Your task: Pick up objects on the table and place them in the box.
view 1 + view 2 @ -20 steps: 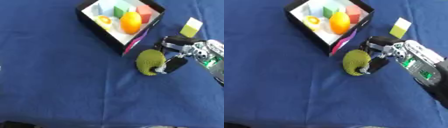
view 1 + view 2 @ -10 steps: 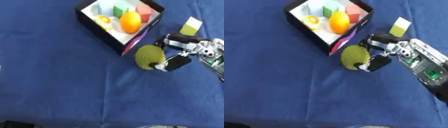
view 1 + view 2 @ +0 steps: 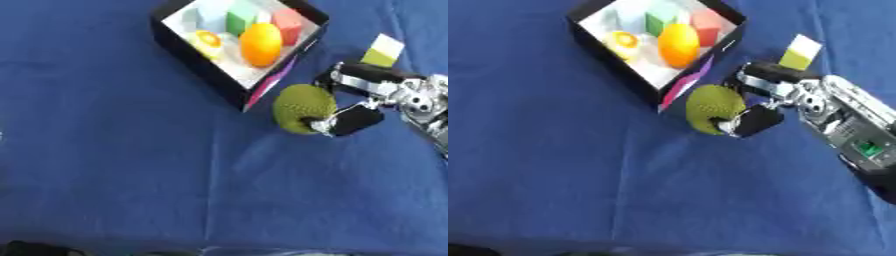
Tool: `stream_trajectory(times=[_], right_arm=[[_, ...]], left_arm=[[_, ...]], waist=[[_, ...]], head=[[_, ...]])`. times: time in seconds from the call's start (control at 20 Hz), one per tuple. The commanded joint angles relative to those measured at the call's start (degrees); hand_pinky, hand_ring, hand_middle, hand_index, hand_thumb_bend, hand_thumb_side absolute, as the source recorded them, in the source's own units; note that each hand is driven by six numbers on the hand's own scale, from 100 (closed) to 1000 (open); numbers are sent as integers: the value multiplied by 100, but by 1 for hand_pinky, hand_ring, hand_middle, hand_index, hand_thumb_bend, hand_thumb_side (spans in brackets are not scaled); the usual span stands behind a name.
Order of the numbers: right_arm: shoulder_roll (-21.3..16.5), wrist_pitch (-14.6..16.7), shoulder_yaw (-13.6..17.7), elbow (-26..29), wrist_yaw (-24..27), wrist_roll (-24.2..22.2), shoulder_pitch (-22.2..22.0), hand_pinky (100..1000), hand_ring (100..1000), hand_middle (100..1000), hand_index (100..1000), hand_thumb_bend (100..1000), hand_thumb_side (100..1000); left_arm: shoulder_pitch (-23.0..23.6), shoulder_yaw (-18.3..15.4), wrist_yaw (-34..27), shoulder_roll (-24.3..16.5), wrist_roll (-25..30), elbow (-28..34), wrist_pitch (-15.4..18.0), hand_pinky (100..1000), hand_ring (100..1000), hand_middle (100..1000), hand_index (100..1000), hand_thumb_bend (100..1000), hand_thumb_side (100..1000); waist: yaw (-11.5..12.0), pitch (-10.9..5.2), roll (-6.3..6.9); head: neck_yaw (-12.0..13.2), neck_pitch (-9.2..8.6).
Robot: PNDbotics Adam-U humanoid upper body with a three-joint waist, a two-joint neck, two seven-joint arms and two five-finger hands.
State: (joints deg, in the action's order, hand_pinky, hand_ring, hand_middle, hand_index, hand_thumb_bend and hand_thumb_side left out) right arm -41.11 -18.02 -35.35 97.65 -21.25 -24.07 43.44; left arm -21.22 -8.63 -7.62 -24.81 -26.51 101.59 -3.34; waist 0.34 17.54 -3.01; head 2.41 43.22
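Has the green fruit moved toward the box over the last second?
Yes. The green fruit, held in the right hand, has shifted up, closing on the near corner of the box, which has stayed put.

No readable text, labels, brand names, numbers or signs are showing on the open black cardboard box (image 3: 194, 54), the small yellow-green and white block (image 3: 381, 50), or the blue tablecloth (image 3: 122, 170).

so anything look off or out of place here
Nothing is spilled or damaged. The box sits askew on the blue table, turned at an angle. A yellow-green and white block lies outside it, beyond the right hand, which grips the green textured fruit beside the box's corner.
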Motion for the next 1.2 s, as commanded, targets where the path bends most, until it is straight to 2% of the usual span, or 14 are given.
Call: stream_trajectory(times=[0.05, 0.5, 0.8, 1.0, 1.2], right_arm=[[-109, -6, 102, 171, 57, 219, 111, 813, 566, 482, 603, 180, 345], [-390, 30, 422, 704, 9, 466, 117, 810, 569, 498, 621, 185, 355], [-598, 20, 751, 1073, -17, 607, 272, 812, 575, 503, 628, 191, 353], [-546, -53, 940, 1037, -63, 694, 731, 817, 583, 506, 632, 210, 336], [-78, 17, 911, 375, -191, 620, 1593, 825, 598, 513, 639, 232, 339]], left_arm=[[-49, -45, -12, -128, 28, 79, 7, 671, 740, 684, 793, 100, 654], [-33, -49, -5, -143, 44, 87, -1, 670, 738, 683, 793, 100, 652], [-24, -67, 3, -146, 35, 100, 2, 670, 738, 683, 792, 100, 650], [-11, -77, 17, -145, 23, 126, 12, 670, 739, 688, 792, 100, 640], [-9, -68, 32, -121, -9, 179, 50, 673, 742, 700, 790, 100, 633]], waist=[[-8, -308, -26], [-31, -324, -37], [-36, -331, -45], [-34, -345, -50], [-3, -367, -41]], head=[[-13, -13], [-5, -12], [11, -3], [9, 6], [-36, -3]])
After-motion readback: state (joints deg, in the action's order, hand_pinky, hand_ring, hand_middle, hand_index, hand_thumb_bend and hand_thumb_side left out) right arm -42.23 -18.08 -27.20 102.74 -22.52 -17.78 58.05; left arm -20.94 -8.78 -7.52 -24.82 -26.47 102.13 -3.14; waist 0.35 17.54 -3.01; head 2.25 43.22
